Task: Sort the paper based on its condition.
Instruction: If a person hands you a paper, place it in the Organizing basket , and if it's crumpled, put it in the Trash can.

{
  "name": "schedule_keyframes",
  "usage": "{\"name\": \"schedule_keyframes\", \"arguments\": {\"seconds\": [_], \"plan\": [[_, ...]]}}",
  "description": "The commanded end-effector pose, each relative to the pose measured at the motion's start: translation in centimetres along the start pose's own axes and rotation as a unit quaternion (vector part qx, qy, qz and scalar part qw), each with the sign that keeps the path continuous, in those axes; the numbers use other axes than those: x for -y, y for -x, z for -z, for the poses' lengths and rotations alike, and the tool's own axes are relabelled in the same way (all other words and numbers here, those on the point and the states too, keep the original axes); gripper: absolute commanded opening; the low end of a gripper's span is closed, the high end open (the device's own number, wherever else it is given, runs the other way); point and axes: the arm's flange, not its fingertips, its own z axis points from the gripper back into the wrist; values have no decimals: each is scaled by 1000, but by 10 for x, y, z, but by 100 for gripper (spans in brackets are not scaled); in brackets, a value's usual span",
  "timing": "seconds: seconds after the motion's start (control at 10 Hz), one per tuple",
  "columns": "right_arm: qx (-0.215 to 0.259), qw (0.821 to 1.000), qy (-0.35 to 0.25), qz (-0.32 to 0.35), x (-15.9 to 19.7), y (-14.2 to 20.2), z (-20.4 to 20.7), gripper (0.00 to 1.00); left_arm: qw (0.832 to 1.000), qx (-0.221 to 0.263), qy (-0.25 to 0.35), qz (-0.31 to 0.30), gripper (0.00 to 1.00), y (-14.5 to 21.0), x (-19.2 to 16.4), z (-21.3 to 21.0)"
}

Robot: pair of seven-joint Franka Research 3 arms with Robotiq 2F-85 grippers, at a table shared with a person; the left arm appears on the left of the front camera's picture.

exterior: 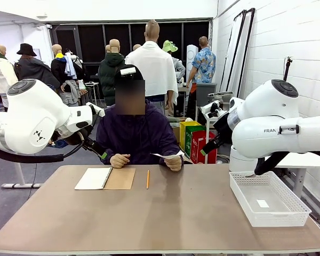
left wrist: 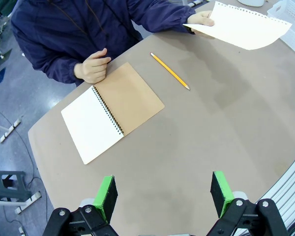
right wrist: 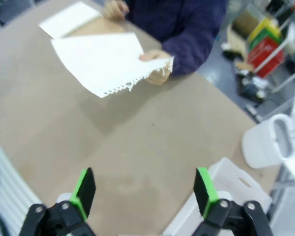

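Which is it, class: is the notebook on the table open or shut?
Open. The notebook lies flat, a blank white page on one side of its spiral and the brown cover spread on the other.

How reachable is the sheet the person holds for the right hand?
Probably yes: the right hand is open and faces the sheet, which juts free beyond the person's fingers, with nothing between them.

1. In the front view, we see the loose white sheet of paper with a ragged punched edge nearly edge-on in the person's hand, its face hidden.
2. In the right wrist view it is blurred; we cannot tell creases or writing.
3. The left wrist view's corner cuts off the white lattice plastic basket.
4. Its small white label is too small to read.
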Motion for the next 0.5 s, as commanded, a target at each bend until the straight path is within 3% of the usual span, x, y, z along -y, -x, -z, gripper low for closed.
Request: {"name": "schedule_keyframes", "arguments": {"seconds": [0.0, 0.4], "plan": [[-37, 993, -11, 113, 16, -13, 18, 100, 1000, 0, 4, 5, 100, 0, 0, 0], [-59, 956, -78, 278, 46, -12, 48, 100, 1000, 0, 4, 5, 100, 0, 0, 0]]}}
